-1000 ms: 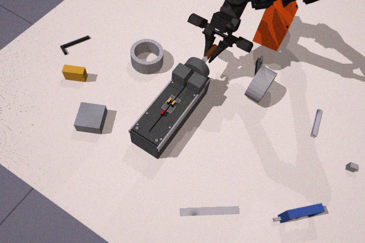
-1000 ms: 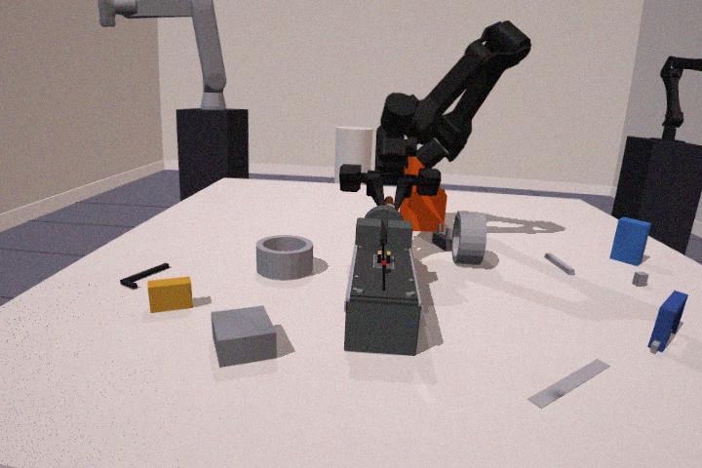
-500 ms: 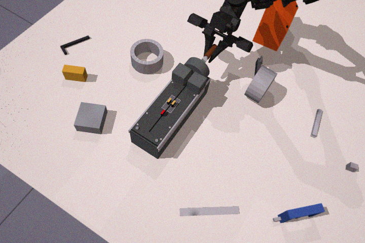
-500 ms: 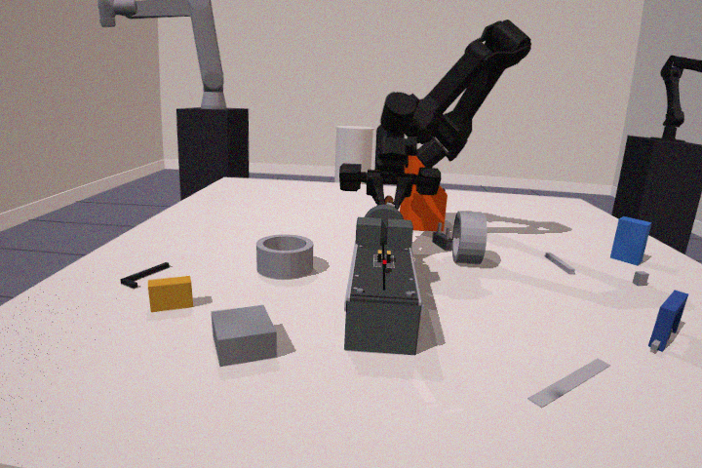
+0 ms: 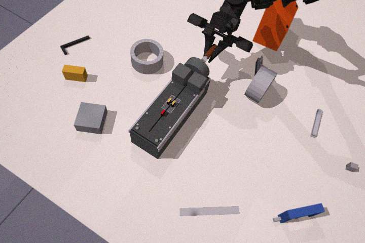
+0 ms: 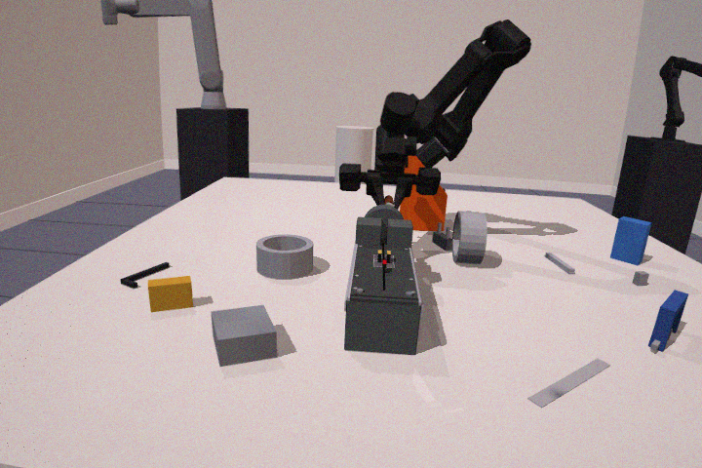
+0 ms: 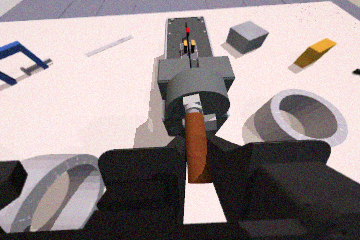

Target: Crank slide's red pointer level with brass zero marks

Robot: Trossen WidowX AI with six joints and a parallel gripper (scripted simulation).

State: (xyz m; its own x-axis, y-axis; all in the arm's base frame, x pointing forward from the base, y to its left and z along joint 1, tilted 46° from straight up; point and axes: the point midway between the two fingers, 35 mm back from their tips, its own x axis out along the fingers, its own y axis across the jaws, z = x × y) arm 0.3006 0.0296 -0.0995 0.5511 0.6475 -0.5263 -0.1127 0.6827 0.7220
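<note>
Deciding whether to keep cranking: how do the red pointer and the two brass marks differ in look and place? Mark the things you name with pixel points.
The red pointer (image 5: 162,112) (image 6: 384,261) (image 7: 188,30) is a single red piece; the brass marks (image 5: 173,103) (image 6: 388,253) (image 7: 192,43) are a yellow pair. The pointer sits farther from the crank handle (image 5: 210,51) (image 6: 389,199) (image 7: 196,145) than the marks, so it isn't level with them. Both are small and sit on the machine's dark top.
</note>
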